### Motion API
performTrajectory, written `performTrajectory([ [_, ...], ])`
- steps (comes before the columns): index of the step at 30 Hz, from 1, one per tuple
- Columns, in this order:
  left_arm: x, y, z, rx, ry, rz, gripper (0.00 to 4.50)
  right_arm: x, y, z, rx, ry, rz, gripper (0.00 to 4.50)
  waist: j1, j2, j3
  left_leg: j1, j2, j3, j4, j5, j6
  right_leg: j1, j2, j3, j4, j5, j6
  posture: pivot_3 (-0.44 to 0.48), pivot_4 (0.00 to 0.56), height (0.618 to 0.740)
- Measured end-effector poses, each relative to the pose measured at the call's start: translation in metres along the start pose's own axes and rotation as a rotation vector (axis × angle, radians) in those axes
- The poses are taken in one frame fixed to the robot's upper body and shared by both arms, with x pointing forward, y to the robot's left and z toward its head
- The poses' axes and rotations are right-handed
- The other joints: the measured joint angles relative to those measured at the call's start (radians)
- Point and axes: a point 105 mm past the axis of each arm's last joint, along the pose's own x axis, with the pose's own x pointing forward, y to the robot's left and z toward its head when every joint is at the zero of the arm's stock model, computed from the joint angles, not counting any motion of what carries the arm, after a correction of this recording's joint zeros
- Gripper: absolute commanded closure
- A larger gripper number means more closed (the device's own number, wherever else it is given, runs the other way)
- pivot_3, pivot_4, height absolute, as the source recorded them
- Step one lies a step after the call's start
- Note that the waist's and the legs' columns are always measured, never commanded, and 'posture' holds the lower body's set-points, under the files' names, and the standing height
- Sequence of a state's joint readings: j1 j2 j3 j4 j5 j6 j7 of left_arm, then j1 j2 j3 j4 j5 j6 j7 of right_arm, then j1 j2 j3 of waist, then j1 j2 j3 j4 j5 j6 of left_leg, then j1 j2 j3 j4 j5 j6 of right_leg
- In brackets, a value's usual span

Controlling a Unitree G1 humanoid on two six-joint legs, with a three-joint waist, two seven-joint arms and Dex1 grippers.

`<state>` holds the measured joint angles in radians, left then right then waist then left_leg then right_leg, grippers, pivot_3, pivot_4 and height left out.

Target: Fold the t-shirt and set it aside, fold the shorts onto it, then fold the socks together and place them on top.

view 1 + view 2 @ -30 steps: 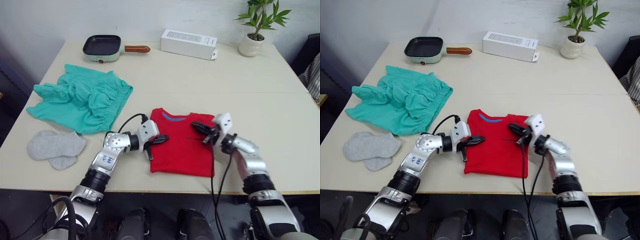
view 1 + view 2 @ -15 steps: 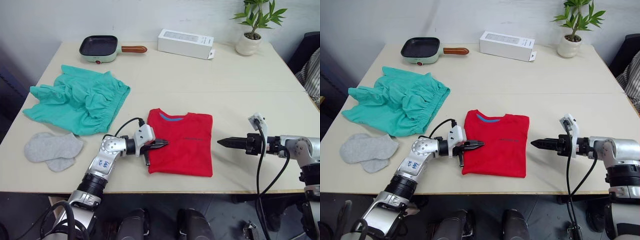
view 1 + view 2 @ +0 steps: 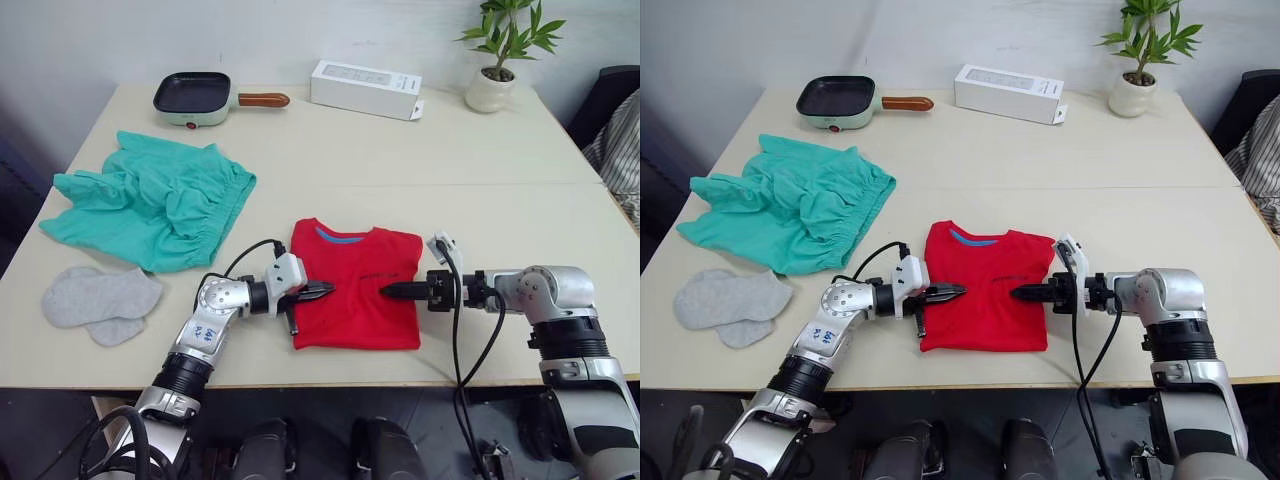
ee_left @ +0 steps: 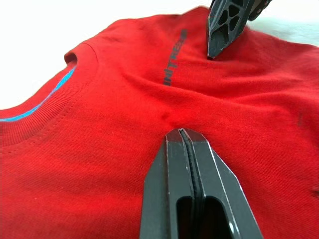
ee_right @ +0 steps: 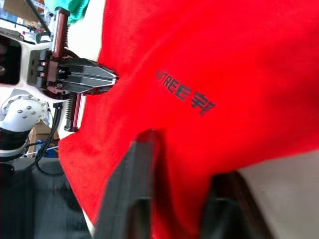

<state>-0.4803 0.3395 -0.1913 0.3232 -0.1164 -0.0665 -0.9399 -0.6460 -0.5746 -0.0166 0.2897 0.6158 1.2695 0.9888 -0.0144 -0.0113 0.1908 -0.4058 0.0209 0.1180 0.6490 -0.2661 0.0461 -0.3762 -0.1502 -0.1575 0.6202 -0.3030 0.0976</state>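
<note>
**Both grippers at the folded t-shirt, near the front edge of the table**

The t-shirt (image 3: pixel 357 295) lay folded into a rough square on the table (image 3: pixel 480 190), collar toward the far side, its bottom hem close to the table's front edge. All positions below are given relative to the t-shirt.

- Left gripper (image 3: pixel 320 291): lay at the left edge of the t-shirt, tips over the red cloth at mid-height. In the left wrist view the two fingers (image 4: pixel 192 164) were pressed together, with no cloth visibly held between them.
- Right gripper (image 3: pixel 392 291): reached in from the right edge, tip over the cloth just below the chest print. In the right wrist view the fingers (image 5: pixel 132 189) stood apart, one on each side of the right edge.
- The two gripper tips faced each other across the middle of the shirt, apart.

The shorts (image 3: pixel 150 205) lay crumpled to the far left, not touching the shirt. The socks (image 3: pixel 100 300) lay overlapping to the left, beyond the left arm.

Open room: bare tabletop extended to the right of the t-shirt and beyond its collar. A small pan (image 3: pixel 195 97), a white box (image 3: pixel 363 88) and a potted plant (image 3: pixel 495 60) stood along the far edge, well apart from it.
</note>
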Motion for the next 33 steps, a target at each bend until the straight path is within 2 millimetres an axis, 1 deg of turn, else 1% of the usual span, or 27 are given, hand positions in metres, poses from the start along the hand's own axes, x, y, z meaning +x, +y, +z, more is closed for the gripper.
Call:
performTrajectory([
  [1, -0.002, -0.001, 0.0, -0.001, 0.0, -0.007, 4.5, 0.0, 0.0, 0.001, 0.002, -0.009, 0.003, 4.48, -0.001, -0.002, -0.001, 0.0, 0.0, 0.0, 0.0, -0.001, 0.001, 0.0, 0.0, 0.0, 0.0, 0.0, -0.001, 0.0, 0.15, 0.74],
  [3, -0.007, -0.002, 0.002, -0.007, -0.015, -0.024, 4.5, -0.002, 0.0, 0.002, 0.011, -0.032, 0.006, 4.48, -0.001, -0.002, -0.001, -0.001, 0.0, 0.0, 0.0, -0.001, 0.002, 0.0, -0.001, 0.001, 0.0, 0.001, -0.001, 0.0, 0.15, 0.74],
  [4, -0.011, -0.003, 0.005, -0.016, -0.032, -0.037, 4.33, -0.003, 0.0, 0.002, 0.017, -0.039, 0.01, 4.5, 0.0, -0.002, -0.001, -0.001, 0.0, 0.0, 0.0, -0.001, 0.002, 0.0, -0.001, 0.002, -0.001, 0.001, -0.001, 0.0, 0.15, 0.74],
  [6, -0.016, -0.005, 0.022, -0.041, -0.102, -0.071, 3.89, -0.009, -0.001, 0.002, 0.046, -0.058, 0.017, 4.5, 0.002, -0.002, -0.001, -0.002, 0.0, -0.001, 0.0, -0.001, 0.001, -0.001, -0.001, 0.002, -0.001, 0.001, -0.001, 0.0, 0.15, 0.74],
  [7, -0.019, -0.005, 0.03, -0.055, -0.129, -0.085, 3.55, -0.011, -0.001, 0.002, 0.053, -0.059, 0.02, 4.5, 0.006, -0.001, 0.0, -0.002, 0.0, -0.001, 0.0, 0.0, 0.0, -0.001, -0.001, 0.002, -0.001, 0.001, -0.001, 0.0, 0.15, 0.74],
  [8, -0.024, -0.006, 0.04, -0.062, -0.15, -0.11, 3.35, -0.018, -0.001, 0.001, 0.06, -0.054, 0.016, 4.5, 0.01, 0.0, 0.0, -0.003, 0.0, -0.001, 0.0, 0.0, -0.001, -0.001, -0.001, 0.002, -0.002, 0.001, -0.001, 0.0, 0.15, 0.74],
  [9, -0.03, -0.008, 0.049, -0.054, -0.163, -0.132, 2.98, -0.028, -0.005, 0.0, 0.062, -0.052, -0.007, 4.5, 0.015, 0.003, 0.002, -0.004, -0.001, -0.002, 0.0, 0.0, -0.001, -0.002, -0.001, 0.001, -0.002, 0.001, -0.001, 0.0, 0.15, 0.74],
  [11, -0.044, -0.008, 0.062, -0.038, -0.172, -0.145, 2.37, -0.056, -0.012, 0.0, 0.055, -0.051, -0.078, 4.5, 0.017, 0.009, 0.005, -0.005, -0.003, -0.002, 0.0, 0.0, 0.001, -0.002, -0.002, 0.002, -0.004, 0.001, -0.001, 0.0, 0.15, 0.74],
  [14, -0.057, -0.014, 0.076, -0.054, -0.191, -0.175, 1.42, -0.097, -0.024, -0.001, 0.064, -0.059, -0.187, 4.5, 0.015, 0.01, 0.006, -0.006, -0.004, -0.001, -0.001, -0.001, 0.002, -0.001, 0.0, 0.0, -0.005, 0.002, 0.001, 0.0, 0.15, 0.74],
  [16, -0.061, -0.02, 0.079, -0.074, -0.188, -0.204, 0.78, -0.118, -0.031, 0.0, 0.058, -0.074, -0.24, 4.5, 0.013, 0.01, 0.006, -0.006, -0.004, 0.0, -0.001, -0.001, 0.002, -0.001, 0.001, 0.0, -0.007, 0.002, 0.002, 0.0, 0.15, 0.74],
  [18, -0.067, -0.026, 0.079, -0.101, -0.168, -0.228, 0.13, -0.142, -0.04, -0.003, 0.069, -0.079, -0.317, 4.5, 0.013, 0.01, 0.006, -0.006, -0.004, 0.001, -0.001, -0.001, 0.002, -0.001, 0.002, -0.001, -0.008, 0.002, 0.003, 0.0, 0.15, 0.74],
  [19, -0.069, -0.028, 0.079, -0.114, -0.157, -0.231, 0.02, -0.152, -0.045, -0.005, 0.069, -0.073, -0.352, 4.5, 0.013, 0.01, 0.006, -0.006, -0.004, 0.002, 0.0, -0.001, 0.002, -0.001, 0.002, -0.001, -0.009, 0.001, 0.003, 0.0, 0.15, 0.74],
  [21, -0.077, -0.029, 0.081, -0.137, -0.148, -0.23, 0.02, -0.176, -0.057, -0.01, 0.07, -0.075, -0.435, 4.5, 0.012, 0.011, 0.007, -0.005, -0.004, 0.003, -0.001, -0.001, 0.002, -0.001, 0.002, -0.001, -0.009, 0.001, 0.003, 0.0, 0.15, 0.74],
  [24, -0.083, -0.031, 0.084, -0.16, -0.145, -0.228, 0.02, -0.204, -0.073, -0.015, 0.067, -0.082, -0.546, 4.5, 0.011, 0.012, 0.007, -0.004, -0.004, 0.005, -0.001, 0.0, 0.002, -0.001, 0.002, 0.0, -0.009, 0.001, 0.003, 0.0, 0.15, 0.74],
  [28, -0.091, -0.033, 0.08, -0.18, -0.116, -0.214, 0.02, -0.23, -0.089, -0.014, -0.004, -0.066, -0.686, 4.5, 0.008, 0.014, 0.008, -0.002, -0.003, 0.007, -0.001, 0.001, 0.001, -0.002, 0.001, 0.001, -0.008, 0.001, 0.003, 0.0, 0.15, 0.74],
  [33, -0.1, -0.032, 0.074, -0.198, -0.081, -0.191, 0.02, -0.25, -0.098, -0.003, -0.119, -0.061, -0.824, 4.5, 0.007, 0.014, 0.009, -0.003, -0.002, 0.007, -0.002, 0.001, -0.001, -0.003, 0.001, 0.001, -0.007, 0.001, 0.003, 0.0, 0.15, 0.74],
])
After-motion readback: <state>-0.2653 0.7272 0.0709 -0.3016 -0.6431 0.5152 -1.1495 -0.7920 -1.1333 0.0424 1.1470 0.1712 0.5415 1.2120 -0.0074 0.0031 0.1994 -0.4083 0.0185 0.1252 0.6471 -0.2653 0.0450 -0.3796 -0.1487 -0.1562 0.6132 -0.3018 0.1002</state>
